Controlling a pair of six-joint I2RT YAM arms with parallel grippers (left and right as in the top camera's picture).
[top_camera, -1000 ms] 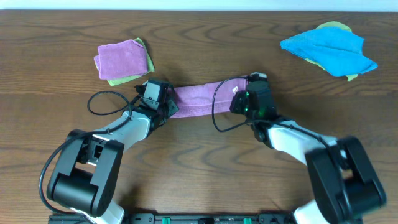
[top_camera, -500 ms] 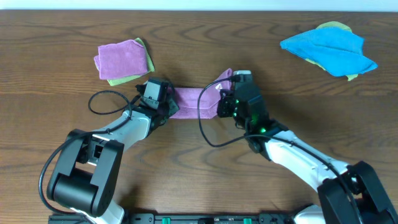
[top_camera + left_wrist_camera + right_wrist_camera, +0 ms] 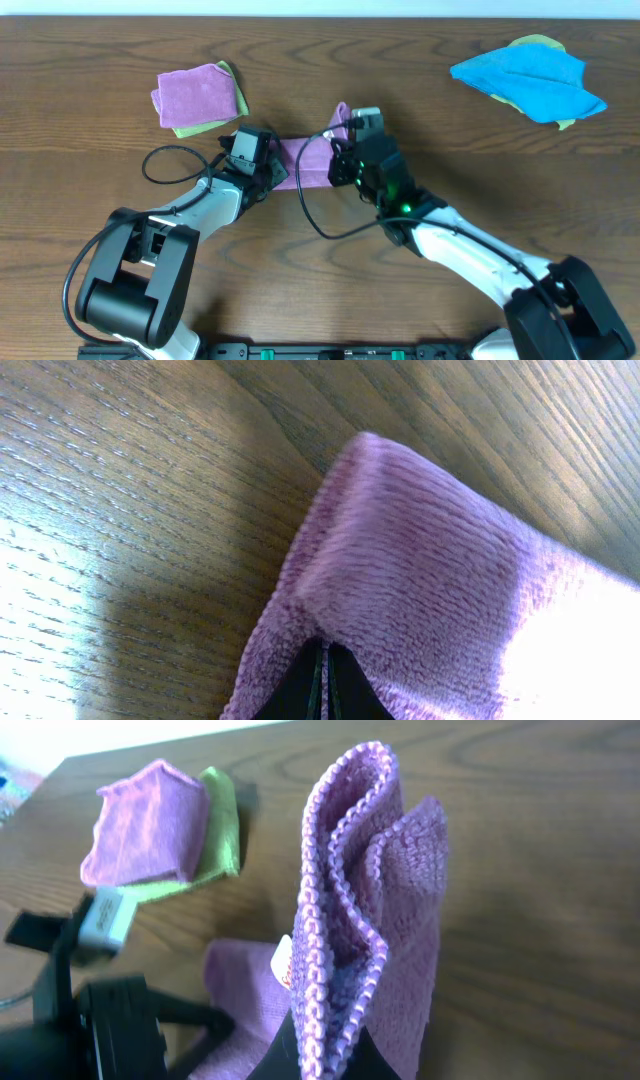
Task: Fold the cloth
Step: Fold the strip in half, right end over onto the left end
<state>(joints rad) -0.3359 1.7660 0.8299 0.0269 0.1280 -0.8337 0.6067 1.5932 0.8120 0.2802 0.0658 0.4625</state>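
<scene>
Pinching a fluffy lilac fold, the left gripper (image 3: 325, 685) shows at the bottom of its wrist view as two dark fingertips closed together on the cloth (image 3: 420, 580). The looped microfibre pile bulges up and rounds over above them.

Low in the right wrist view, the right gripper (image 3: 322, 1058) is likewise clamped on the cloth. There it stands upright from the jaws in a narrow bunch of several layers, with a corded, stitched hem running up its edge. What looks like a small pale tag (image 3: 283, 960) peeks out at the bunch's lower left.

From overhead, the cloth lies as a short band at the middle of the frame, stretched between the two grippers with its right end lifted.

The table (image 3: 100, 200) is dark wood with wavy grain. At upper left a folded purple square (image 3: 190, 92) sits on a green cloth (image 3: 232, 95). At upper right lies a crumpled blue cloth (image 3: 525, 75).
</scene>
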